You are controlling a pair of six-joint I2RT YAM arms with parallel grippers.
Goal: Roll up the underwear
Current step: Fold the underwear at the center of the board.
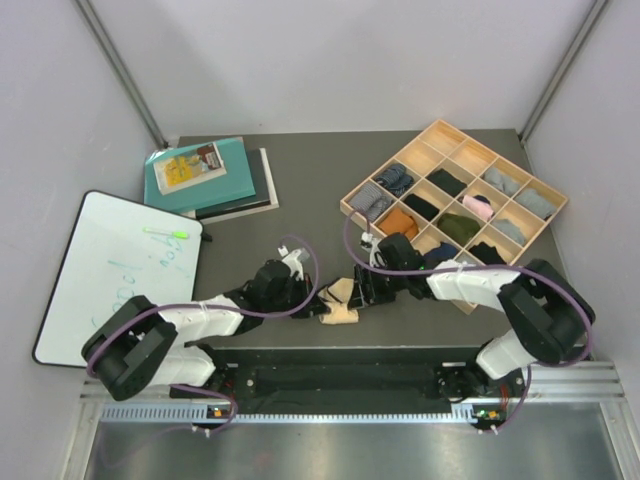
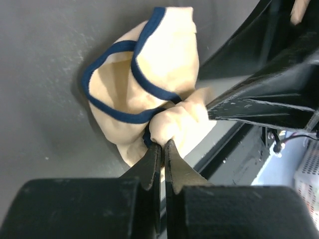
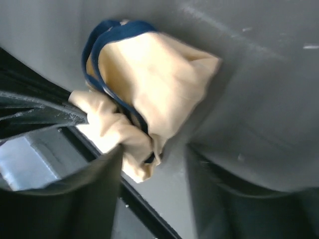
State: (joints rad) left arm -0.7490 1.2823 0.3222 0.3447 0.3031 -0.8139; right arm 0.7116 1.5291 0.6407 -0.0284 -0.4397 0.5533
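From above, beige underwear (image 1: 338,302) crumpled down-left of the wooden tray (image 1: 392,163); from the left wrist, left gripper (image 2: 162,147) pinched tight on a bunched fold; from the right wrist, right gripper (image 3: 154,149) spread wide, seemingly gripping nothing; rolling barely begun, no tidy roll yet.

The briefs (image 2: 164,64): plain beige, dark navy edging round the openings. Table (image 1: 300,180): dark grey, matt. Divider tray (image 1: 438,126): pale wood. Rolls inside it are grey, black, one orange (image 1: 400,222), one olive green (image 1: 460,228), one pink (image 1: 478,207). Top book (image 1: 232,175): teal cover, yellow panel; the book beneath looks black, possibly dark navy. Whiteboard (image 1: 100,290): white, green scribble, black rim. Arm cable (image 1: 316,272): purple.
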